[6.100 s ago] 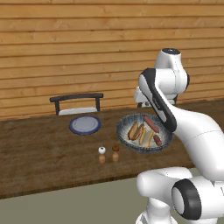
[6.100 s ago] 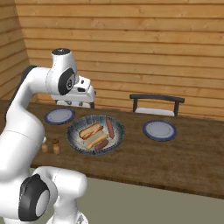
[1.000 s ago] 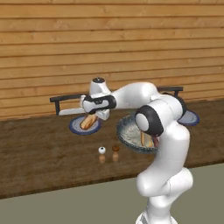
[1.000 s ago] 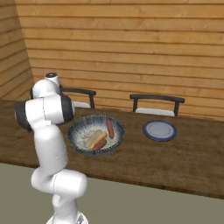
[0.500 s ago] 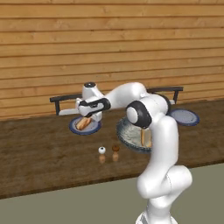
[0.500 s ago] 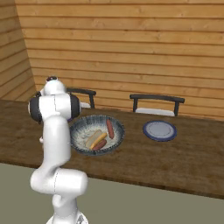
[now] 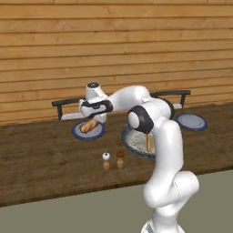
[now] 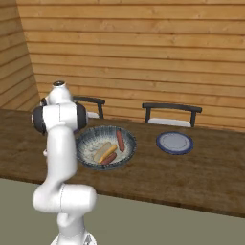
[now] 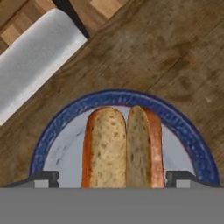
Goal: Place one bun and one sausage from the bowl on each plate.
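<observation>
We see the gripper (image 7: 92,122) reaching left of the bowl (image 7: 132,139), low over the left plate (image 7: 88,130), where a bun (image 7: 88,126) rests. In the hand view its fingers (image 9: 43,178) stand wide apart on either side of the bun, holding nothing. The bowl holds a bun and two sausages (image 8: 120,139); the other plate (image 8: 174,142) lies bare to the bowl's right, and two shakers (image 7: 113,156) stand to the left of the bowl, toward its front.

A split bun (image 9: 122,146) lies on the left plate (image 9: 192,144); the bowl (image 8: 106,147) holds bun and sausages; the right plate (image 8: 174,142) is bare.
</observation>
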